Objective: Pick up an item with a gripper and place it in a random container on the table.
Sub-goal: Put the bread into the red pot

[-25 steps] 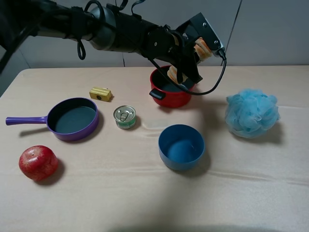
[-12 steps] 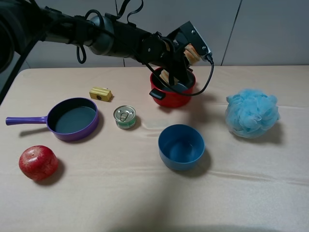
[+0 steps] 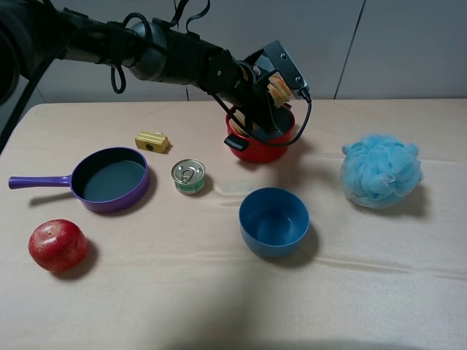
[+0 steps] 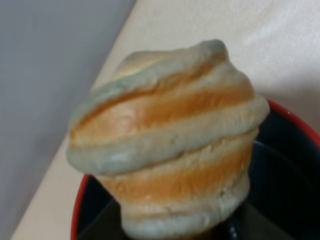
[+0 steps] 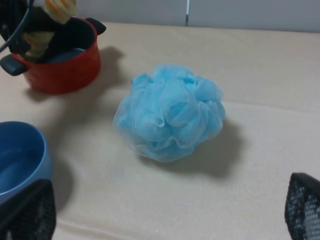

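My left gripper (image 3: 268,108) is shut on the tan and orange ribbed toy bread loaf (image 3: 279,89) and holds it on end over the red pot (image 3: 255,149) at the back middle of the table (image 3: 219,292). The loaf's lower end is down inside the pot. In the left wrist view the loaf (image 4: 170,145) fills the frame above the pot's dark inside and red rim (image 4: 75,220). My right gripper (image 5: 165,210) is open and empty near the blue puff; the right wrist view also shows the pot (image 5: 65,70).
A blue bowl (image 3: 274,221) stands in front of the pot. A blue bath puff (image 3: 380,170) lies at the right. A tin can (image 3: 188,176), a purple long-handled pan (image 3: 109,179), a yellow block (image 3: 152,141) and a red apple (image 3: 58,245) are on the left.
My left gripper has moved left and down with the loaf, from above the pot's right rim to lower over the pot. Nothing else has moved.
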`<state>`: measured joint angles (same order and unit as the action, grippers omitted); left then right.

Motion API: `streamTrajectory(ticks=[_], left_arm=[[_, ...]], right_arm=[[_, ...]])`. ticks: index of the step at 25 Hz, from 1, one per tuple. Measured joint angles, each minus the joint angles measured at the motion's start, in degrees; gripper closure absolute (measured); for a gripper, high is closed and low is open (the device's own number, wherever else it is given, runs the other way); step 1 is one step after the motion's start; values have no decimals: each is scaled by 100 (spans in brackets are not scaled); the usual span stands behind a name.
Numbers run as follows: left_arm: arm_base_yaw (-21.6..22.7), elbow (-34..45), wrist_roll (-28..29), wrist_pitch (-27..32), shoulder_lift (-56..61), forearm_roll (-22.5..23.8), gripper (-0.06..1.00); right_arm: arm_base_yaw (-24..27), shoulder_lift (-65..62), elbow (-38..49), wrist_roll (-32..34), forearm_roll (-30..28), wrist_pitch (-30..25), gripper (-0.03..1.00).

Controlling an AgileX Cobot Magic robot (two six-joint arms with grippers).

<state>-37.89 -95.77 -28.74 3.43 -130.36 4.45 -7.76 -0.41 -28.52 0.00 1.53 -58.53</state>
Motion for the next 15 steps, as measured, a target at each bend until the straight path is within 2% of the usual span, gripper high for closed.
streamTrajectory(ticks=[15], left_arm=[[6, 0, 0, 122, 0, 0, 64]], right_arm=[[0, 0, 0, 0, 0, 0, 27]])
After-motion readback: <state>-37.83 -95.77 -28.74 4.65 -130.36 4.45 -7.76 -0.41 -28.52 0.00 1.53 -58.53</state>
